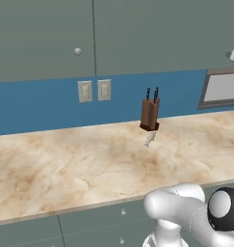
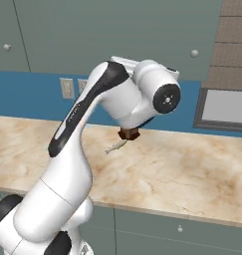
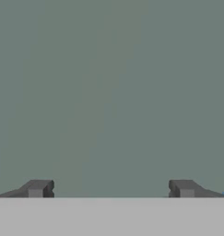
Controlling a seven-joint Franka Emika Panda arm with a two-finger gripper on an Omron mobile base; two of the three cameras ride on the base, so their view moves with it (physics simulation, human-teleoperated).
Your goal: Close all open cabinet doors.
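Two grey-green cabinet doors hang above the counter, the left door point(image 1: 41, 38) with a round pale knob point(image 1: 77, 50) and the wider right door point(image 1: 157, 34) beside it. From the right base view the right door point(image 2: 107, 30) carries a knob point(image 2: 194, 52) at its lower right corner. Both doors look flush with each other. My gripper point(image 3: 111, 189) is open, its fingertips point(image 3: 39, 188) wide apart with nothing between them, facing a flat grey-green panel point(image 3: 113, 92) at very close range. My raised arm point(image 2: 142, 94) hides the hand in the right base view.
A marble counter point(image 1: 65, 164) runs below a blue backsplash with two wall sockets point(image 1: 94, 90). A brown knife block point(image 1: 149, 114) and a small pale fish-like item point(image 1: 149, 138) sit on it. A framed opening point(image 1: 223, 89) lies right. Drawer fronts point(image 1: 104, 222) sit under the counter.
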